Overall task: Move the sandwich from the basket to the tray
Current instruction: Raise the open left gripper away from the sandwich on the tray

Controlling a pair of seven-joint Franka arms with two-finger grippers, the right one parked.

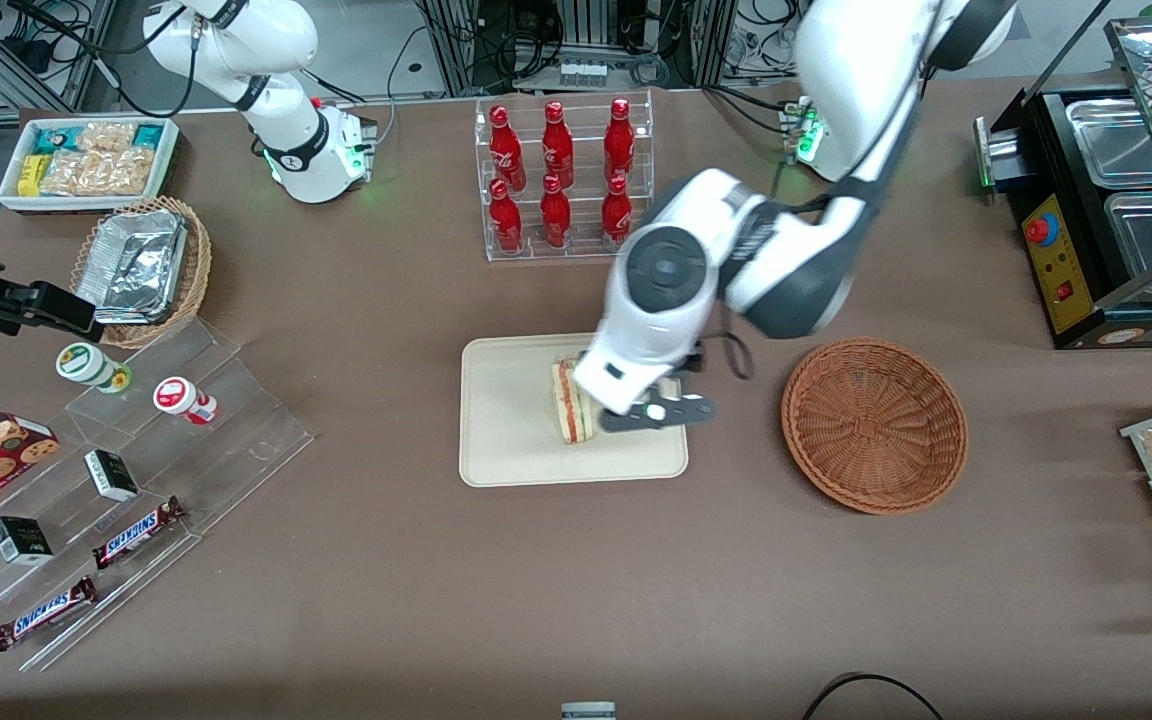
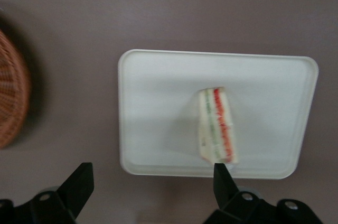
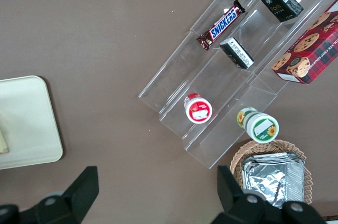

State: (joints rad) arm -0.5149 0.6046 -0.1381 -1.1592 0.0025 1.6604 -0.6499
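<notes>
**Sandwich down on the tray, jaws let go**

The sandwich (image 1: pixel 572 403) lay on the tray (image 1: pixel 511 440), near the middle of the front frame, its red and green filling edge turned up toward the camera. In my wrist picture the same wedge (image 2: pixel 216 124) sat well inside the tray's rim (image 2: pixel 124 113), resting flat and apart from anything of mine. The basket (image 1: pixel 874 424), over toward my end of the bench and right of centre in the front frame, held nothing that I could see; only its bare woven bowl showed.

My gripper (image 2: pixel 150 184) hung above the tray's edge, jaws spread wide with nothing between them. One fingertip (image 2: pixel 221 174) stood in line with the sandwich's corner in the wrist picture, but I judged it to be above the wedge, not touching it. From the front, my wrist covered part of the tray and the sandwich's inner side.

I took the step in hand to be the end of the placing: the wedge was delivered and let go, so the task looked all but done. My gripper, as I judged it, had already lifted well clear of the tray, jaws kept wide so that a fingertip would not catch the clear wrap and drag the wedge. After that, a swing away toward my own end of the bench, passing above the basket and not through it, seemed enough.
</notes>
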